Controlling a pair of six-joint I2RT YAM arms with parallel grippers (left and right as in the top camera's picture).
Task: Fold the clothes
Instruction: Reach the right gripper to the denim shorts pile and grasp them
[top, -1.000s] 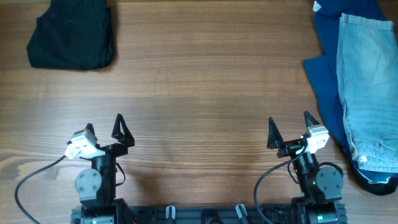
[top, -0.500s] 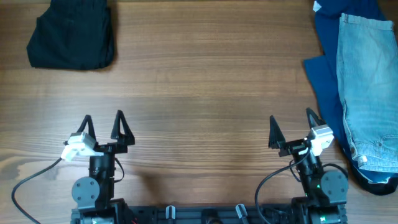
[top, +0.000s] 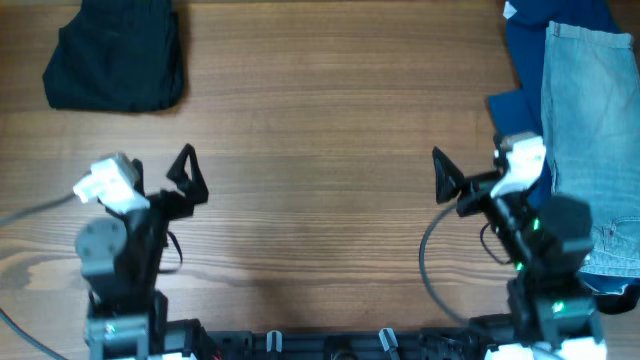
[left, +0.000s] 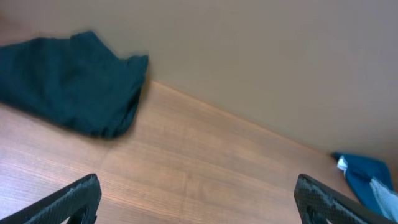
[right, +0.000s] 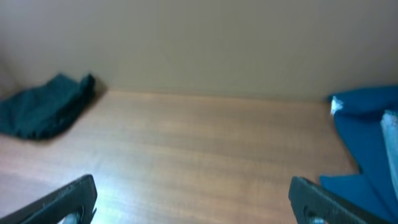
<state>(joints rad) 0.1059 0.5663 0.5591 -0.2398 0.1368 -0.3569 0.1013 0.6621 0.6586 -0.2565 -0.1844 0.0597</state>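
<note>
**Both arms lift off the near edge, jaws wide and empty**

Up they come! Half a second ago both arms sat low at the near edge; now both stand taller and reach further out over the table (top: 320, 120). The left gripper (top: 158, 172) swings a touch leftward. The right gripper (top: 478, 172) rises beside the right-edge pile, and its arm now covers the near end of the shorts (top: 590, 120) from above.

Both grippers are spread wide, nothing between the fingers, nothing touched. Each wrist view shows bare wood between the two tips.

The shorts haven't budged. They lie flat along the right edge, running from the far right corner towards the near one, on top of the navy garment (top: 522, 110). The black garment (top: 115, 55) sits in the far left corner.
</note>
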